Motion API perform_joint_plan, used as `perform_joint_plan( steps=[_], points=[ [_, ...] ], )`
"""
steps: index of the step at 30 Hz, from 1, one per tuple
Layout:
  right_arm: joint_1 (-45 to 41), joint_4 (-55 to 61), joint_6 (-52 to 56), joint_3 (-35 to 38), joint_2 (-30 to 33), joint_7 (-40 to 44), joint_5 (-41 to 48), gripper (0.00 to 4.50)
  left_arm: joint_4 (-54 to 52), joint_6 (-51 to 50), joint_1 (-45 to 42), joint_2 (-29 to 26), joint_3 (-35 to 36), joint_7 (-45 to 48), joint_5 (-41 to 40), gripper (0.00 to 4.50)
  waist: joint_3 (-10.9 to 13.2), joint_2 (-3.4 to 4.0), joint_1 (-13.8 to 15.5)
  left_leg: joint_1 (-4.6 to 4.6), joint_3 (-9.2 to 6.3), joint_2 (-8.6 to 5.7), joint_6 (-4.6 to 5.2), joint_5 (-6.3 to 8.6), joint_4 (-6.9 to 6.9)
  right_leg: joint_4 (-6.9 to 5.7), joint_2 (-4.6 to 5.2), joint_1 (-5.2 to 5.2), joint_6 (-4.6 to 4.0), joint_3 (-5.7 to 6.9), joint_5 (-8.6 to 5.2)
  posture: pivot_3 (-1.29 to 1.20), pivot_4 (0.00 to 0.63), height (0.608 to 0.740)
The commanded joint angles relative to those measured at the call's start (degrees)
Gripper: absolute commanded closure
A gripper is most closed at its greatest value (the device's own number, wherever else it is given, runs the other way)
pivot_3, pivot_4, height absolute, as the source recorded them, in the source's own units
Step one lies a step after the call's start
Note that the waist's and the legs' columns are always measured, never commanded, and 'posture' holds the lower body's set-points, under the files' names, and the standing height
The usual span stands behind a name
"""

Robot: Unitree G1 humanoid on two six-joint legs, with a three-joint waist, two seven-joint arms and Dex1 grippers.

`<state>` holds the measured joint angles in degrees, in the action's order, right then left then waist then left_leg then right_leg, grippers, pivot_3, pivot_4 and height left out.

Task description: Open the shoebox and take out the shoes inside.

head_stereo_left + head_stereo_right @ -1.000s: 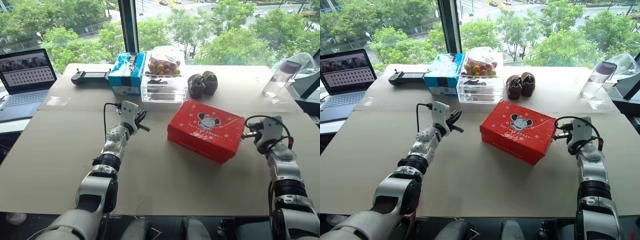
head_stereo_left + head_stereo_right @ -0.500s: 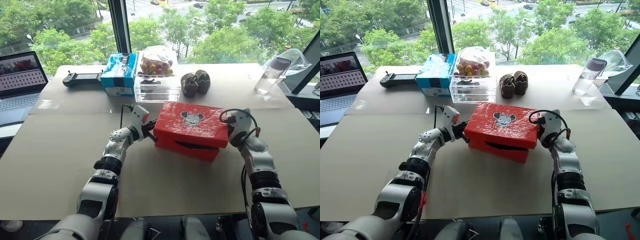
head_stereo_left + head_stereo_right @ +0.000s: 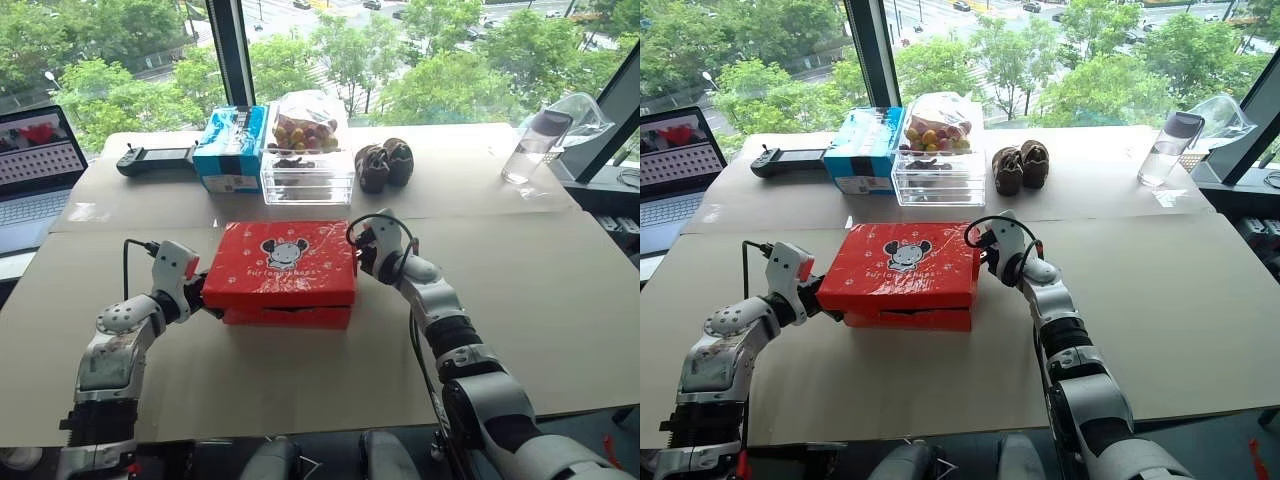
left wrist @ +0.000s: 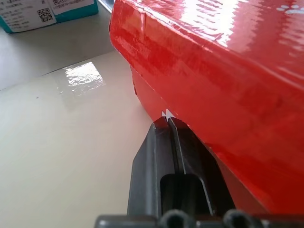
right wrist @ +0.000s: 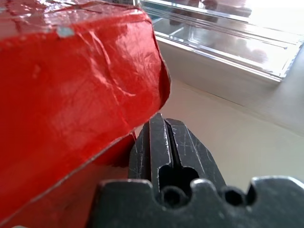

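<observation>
The red shoebox (image 3: pixel 285 272) lies with its lid down near the middle of the table, the mouse face on top and a long side toward me. My left gripper (image 3: pixel 207 302) is shut, its tips against the box's left end just under the lid's edge (image 4: pixel 166 116). At the right end my right gripper (image 3: pixel 360 262) is also shut, its tips under the lid's crumpled corner (image 5: pixel 159 118). The shoes are hidden inside the box.
Along the back stand a blue carton (image 3: pixel 232 148), a clear container of fruit (image 3: pixel 308 160), a dark brown pair of shoes (image 3: pixel 383 165) and a black controller (image 3: pixel 150 158). A laptop (image 3: pixel 35 165) is far left, a bottle (image 3: pixel 528 148) far right.
The shoebox has turned square to me and slid left. My right gripper swept left with its right end; my left gripper drew back and left at the other end.
</observation>
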<state>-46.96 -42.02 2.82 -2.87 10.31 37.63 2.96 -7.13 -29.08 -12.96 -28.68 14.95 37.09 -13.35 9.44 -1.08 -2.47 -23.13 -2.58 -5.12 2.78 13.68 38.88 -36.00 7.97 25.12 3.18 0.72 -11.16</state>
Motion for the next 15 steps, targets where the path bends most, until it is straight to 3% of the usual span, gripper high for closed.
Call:
perform_joint_plan(
  steps=[1, 6, 9, 12, 15],
  points=[
    [-0.97, -0.2, -1.1, -1.19, 6.22, 7.26, -1.0, 4.43, -4.66, -0.96, 0.87, -1.98, 1.54, -0.25, -2.06, 4.48, 0.0, 0.0, 0.4, -0.01, -0.01, 0.0, 0.01, 0.01, 0.0, 0.01, 0.0, 0.01, 0.0, 0.02, 0.0, 0.0, 0.15, 0.74],
    [-4.27, -9.15, -4.79, -0.19, 16.82, 9.64, -3.1, 4.43, -3.53, 0.11, 4.48, -9.46, 3.42, 5.39, -3.17, 4.48, 0.01, 0.0, 0.15, -0.07, 0.03, -0.02, 0.0, 0.01, -0.04, 0.05, 0.0, 0.02, 0.0, -0.01, 0.0, 0.0, 0.15, 0.74],
    [-5.43, -10.91, -3.37, 0.36, 22.67, 17.89, -1.21, 4.43, -5.93, 0.84, 10.52, -17.0, 7.91, 15.51, -7.75, 4.48, 0.04, 0.02, -0.34, -0.1, 0.15, 0.0, 0.0, 0.0, -0.12, 0.11, -0.02, 0.12, -0.04, -0.1, -0.02, 0.0, 0.15, 0.74],
    [-2.21, -1.2, 6.27, -0.81, 25.24, 31.8, 4.13, 4.43, -8.12, -1.46, 14.28, -21.55, 14.61, 22.39, -14.58, 4.48, 0.05, 0.02, -0.42, -0.03, 0.17, 0.14, 0.11, 0.11, -0.23, 0.25, -0.13, 0.05, -0.09, -0.11, -0.06, 0.0, 0.15, 0.74],
    [1.03, 7.55, 13.61, -2.35, 26.22, 37.77, 6.6, 4.43, -7.77, -2.44, 15.74, -24.45, 18.36, 25.81, -17.72, 4.48, 0.05, 0.02, -0.57, 0.06, 0.19, 0.45, 0.41, 0.35, -0.12, 0.24, -0.33, -0.06, -0.24, -0.11, -0.02, 0.0, 0.15, 0.74]
  ],
)
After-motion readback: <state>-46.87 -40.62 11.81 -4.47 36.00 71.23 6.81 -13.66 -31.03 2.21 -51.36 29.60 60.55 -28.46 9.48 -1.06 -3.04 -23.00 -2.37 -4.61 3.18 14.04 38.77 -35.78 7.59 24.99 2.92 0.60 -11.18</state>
